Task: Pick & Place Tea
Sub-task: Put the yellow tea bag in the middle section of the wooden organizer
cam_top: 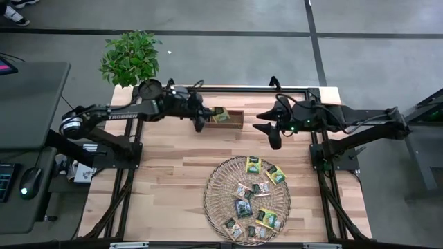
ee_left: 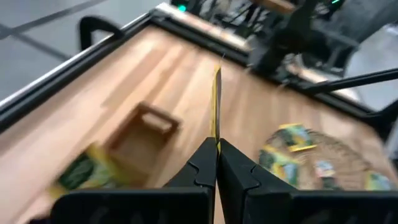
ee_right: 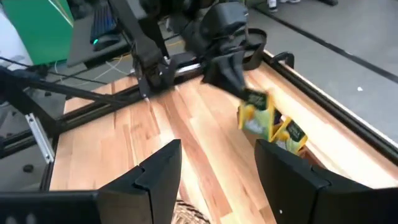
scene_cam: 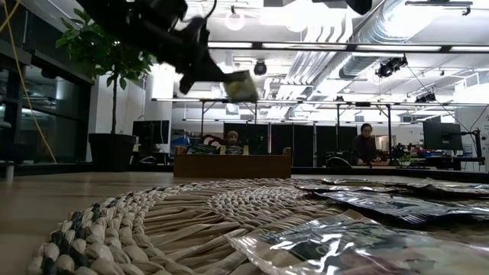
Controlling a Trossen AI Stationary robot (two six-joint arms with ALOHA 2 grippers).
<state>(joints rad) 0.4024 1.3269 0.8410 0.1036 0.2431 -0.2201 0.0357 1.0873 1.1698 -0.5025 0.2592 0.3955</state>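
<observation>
Overhead first: your left gripper [cam_top: 201,123] hangs at the near left corner of the wooden box [cam_top: 232,118], fingers pinched on a yellow-green tea sachet [cam_top: 220,114] over the box's left end. "TROSSEN" reads in white along the left arm [cam_top: 124,115]. Your right gripper [cam_top: 271,131] waits right of the box, jaws spread and holding nothing. Nearer you than the box sits the round woven tray [cam_top: 214,204], carrying the other sachets [cam_top: 255,197]; their printing is too small to read.

Table-level view: you see the left gripper [scene_cam: 200,76] holding its sachet [scene_cam: 242,85] in the air just above the box [scene_cam: 232,166], with the tray's weave [scene_cam: 153,221] and glossy wrappers [scene_cam: 359,246] in the foreground.

Left wrist view: your closed fingers [ee_left: 200,171] clamp the sachet [ee_left: 216,106] edge-on, the box [ee_left: 146,134] beyond them, a green sachet [ee_left: 86,171] in it.

Right wrist view: your parted fingers [ee_right: 163,171] frame the left gripper [ee_right: 252,99] and its yellow sachet [ee_right: 261,118], beside another sachet [ee_right: 291,138] standing in the box; the labels are blurred.
</observation>
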